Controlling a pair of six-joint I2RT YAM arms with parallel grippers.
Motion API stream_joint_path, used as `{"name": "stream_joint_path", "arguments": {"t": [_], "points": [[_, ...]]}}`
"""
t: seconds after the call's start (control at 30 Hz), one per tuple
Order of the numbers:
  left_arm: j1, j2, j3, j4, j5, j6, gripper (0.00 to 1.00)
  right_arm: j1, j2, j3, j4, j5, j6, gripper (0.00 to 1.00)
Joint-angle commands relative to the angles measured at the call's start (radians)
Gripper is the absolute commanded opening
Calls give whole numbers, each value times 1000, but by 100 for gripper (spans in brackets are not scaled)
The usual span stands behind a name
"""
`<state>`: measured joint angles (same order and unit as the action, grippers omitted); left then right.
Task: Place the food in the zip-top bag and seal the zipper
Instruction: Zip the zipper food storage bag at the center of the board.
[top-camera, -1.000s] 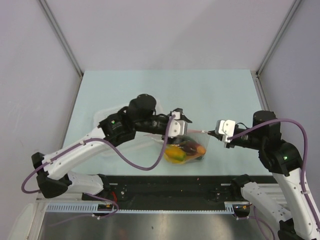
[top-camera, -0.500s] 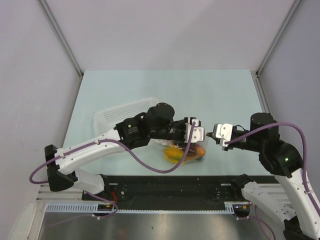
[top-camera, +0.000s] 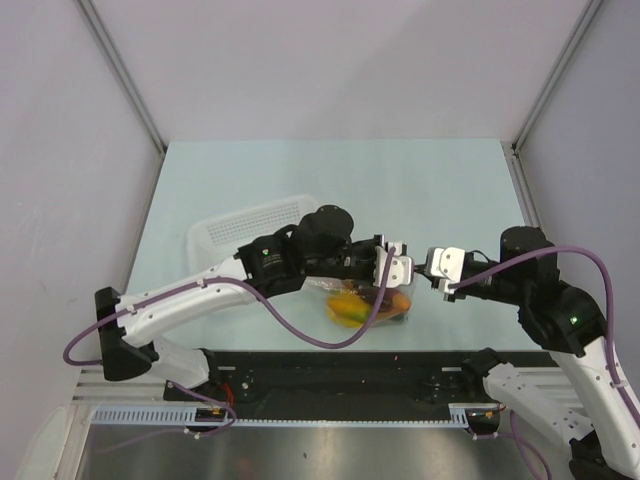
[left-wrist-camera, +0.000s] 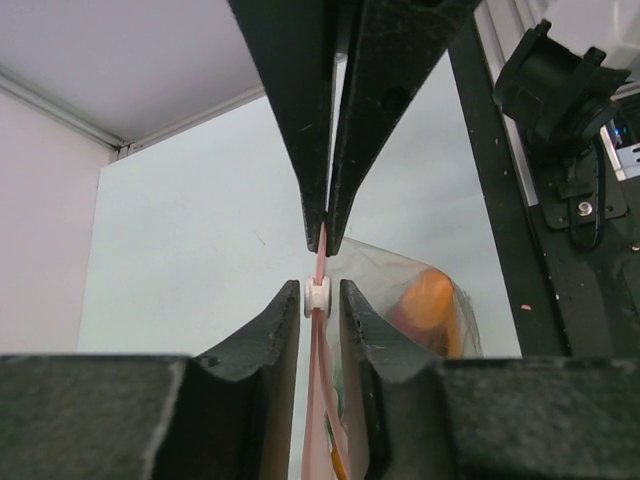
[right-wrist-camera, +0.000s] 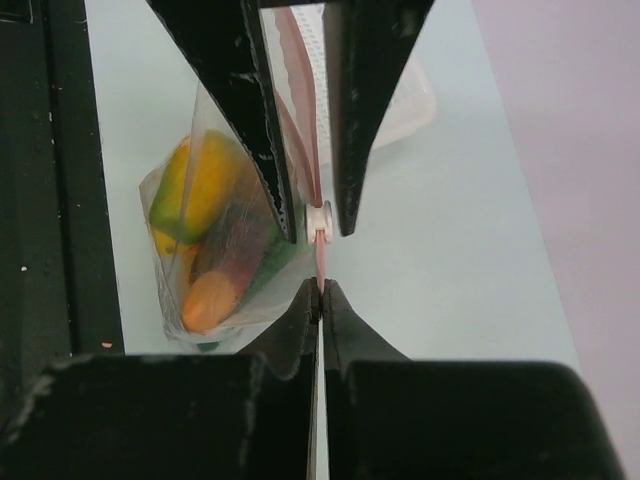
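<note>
Zip-top bag (top-camera: 372, 300) hung by its mouth between the two grippers, near the front edge of the pale green table (top-camera: 430, 190), bottom either resting on it or just above, cannot tell which. Food (right-wrist-camera: 205, 215) all inside and bunched low: yellow and orange fruit, an orange carrot (right-wrist-camera: 210, 297), something dark green, something reddish. Right gripper (top-camera: 429, 270) clamped flat on the end of the zipper (right-wrist-camera: 318, 262), fingertips pressed together with only the pink-red strip between. Left gripper (top-camera: 404, 268) drawn in to a narrow gap, pinching the white slider (left-wrist-camera: 318, 297) from both sides, just beside the right fingertips. Probably a thin, limp, slick film with no stiffness of its own; likely to crumple and slip if taken by the wall, and to sway under the toys' light weight. Best held only by strip and slider, strip kept taut for a clean run; with too hard a pull, risk of the strip slipping out or the slider coming off its track. Seemingly close to the end of the track, though cannot tell whether the seam is fully shut. Smooth bare table beneath; white slotted basket (top-camera: 250, 225) well apart at the left rear; plain walls (top-camera: 300, 70) on three sides; very little room between the two wrists.
</note>
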<state>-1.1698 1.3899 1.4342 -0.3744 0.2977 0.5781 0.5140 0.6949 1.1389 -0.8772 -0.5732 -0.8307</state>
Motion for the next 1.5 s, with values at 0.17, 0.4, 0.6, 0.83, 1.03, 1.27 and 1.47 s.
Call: {"name": "stream_joint_path", "arguments": {"t": [0.17,0.4,0.6,0.83,1.03,1.27,1.47], "points": [[-8,0,9,-21,78,92,0,6,-9,16,58,30,33,0],[-8,-57,-80,-63,89,187,0,-6,-14,1,92,78,91,0],[-5,-95,-173,-52,38,242,0,-35,-17,-1,99,82,114,0],[2,-147,-239,-84,21,304,0,-91,-11,-4,109,65,117,0],[24,-192,-284,-103,18,310,0,-150,-14,-13,110,35,102,0],[55,-238,-330,-138,4,322,0,-224,-5,-13,109,-19,73,0],[71,-295,-374,-176,3,319,0,-269,0,-11,107,-43,56,0]]}}
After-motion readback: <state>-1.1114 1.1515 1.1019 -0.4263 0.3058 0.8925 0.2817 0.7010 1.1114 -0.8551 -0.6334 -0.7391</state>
